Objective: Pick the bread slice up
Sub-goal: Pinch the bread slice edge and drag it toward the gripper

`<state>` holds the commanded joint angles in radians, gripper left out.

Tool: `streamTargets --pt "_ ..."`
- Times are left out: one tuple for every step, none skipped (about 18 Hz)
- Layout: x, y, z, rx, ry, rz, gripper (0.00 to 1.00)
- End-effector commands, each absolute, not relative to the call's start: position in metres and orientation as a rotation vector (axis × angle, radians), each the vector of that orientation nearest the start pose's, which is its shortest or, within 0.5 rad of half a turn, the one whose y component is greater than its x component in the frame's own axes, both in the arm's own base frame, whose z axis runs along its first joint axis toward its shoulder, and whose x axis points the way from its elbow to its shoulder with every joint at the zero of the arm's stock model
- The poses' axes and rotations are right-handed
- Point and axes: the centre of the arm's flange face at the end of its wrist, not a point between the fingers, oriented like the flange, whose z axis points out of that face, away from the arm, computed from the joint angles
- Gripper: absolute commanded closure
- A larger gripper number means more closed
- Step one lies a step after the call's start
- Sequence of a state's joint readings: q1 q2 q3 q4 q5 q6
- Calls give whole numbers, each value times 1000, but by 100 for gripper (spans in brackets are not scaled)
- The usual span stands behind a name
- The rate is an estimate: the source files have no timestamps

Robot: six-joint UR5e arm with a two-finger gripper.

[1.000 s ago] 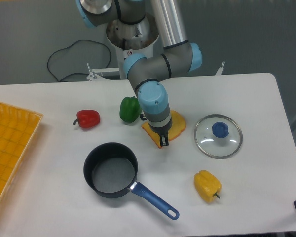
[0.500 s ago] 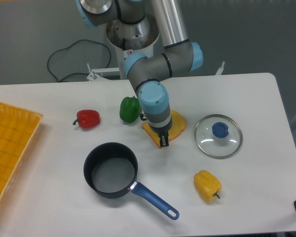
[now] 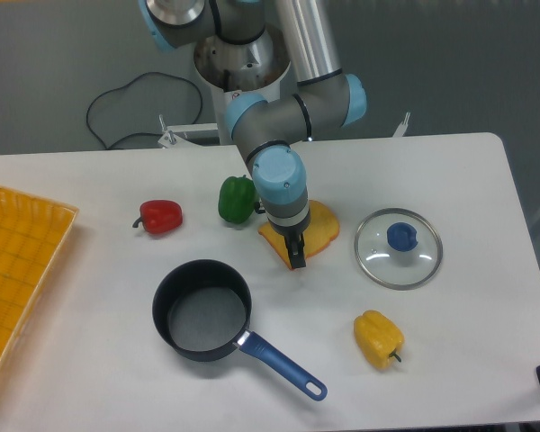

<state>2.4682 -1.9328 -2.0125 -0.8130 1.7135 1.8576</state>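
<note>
The bread slice point(image 3: 319, 229) is a flat yellow-orange piece with a darker crust edge, lying near the middle of the white table. My gripper point(image 3: 295, 257) points straight down over its front left corner, and the fingers appear shut on that corner of the slice. The wrist hides the slice's left part. The slice lies flat where it lay.
A green pepper point(image 3: 236, 199) sits just left of the arm, a red pepper point(image 3: 160, 216) farther left. A dark pot point(image 3: 202, 310) with a blue handle stands in front. A glass lid point(image 3: 399, 247) lies right, a yellow pepper point(image 3: 378, 339) front right, an orange tray point(image 3: 18, 270) far left.
The gripper has shifted a few pixels upward. Nothing else has moved.
</note>
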Motion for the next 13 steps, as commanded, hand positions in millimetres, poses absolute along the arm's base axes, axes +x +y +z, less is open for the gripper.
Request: streamTargets --pt "-331 415 174 -2919 1518 -32 0" --pt "-332 415 174 -2919 1518 -29 0" --pt "-332 415 175 -2919 1518 -27 0" --pt "-332 415 174 -2920 1516 -29 0" --pt "-332 415 173 -2921 1513 -24 0" --pt "-332 416 173 -2924 1511 -21 0" --pt "-332 416 173 -2925 1509 -18 1" --pt "-332 417 174 -2929 1502 -14 3" --pt "-331 417 173 -2938 1490 -14 6" --pt "-331 418 172 -2949 1471 -14 7" --pt "-332 419 173 -2960 1450 -4 9" --pt "-331 420 174 -2963 1440 1 9" --pt "-332 421 173 -2963 1440 1 9"
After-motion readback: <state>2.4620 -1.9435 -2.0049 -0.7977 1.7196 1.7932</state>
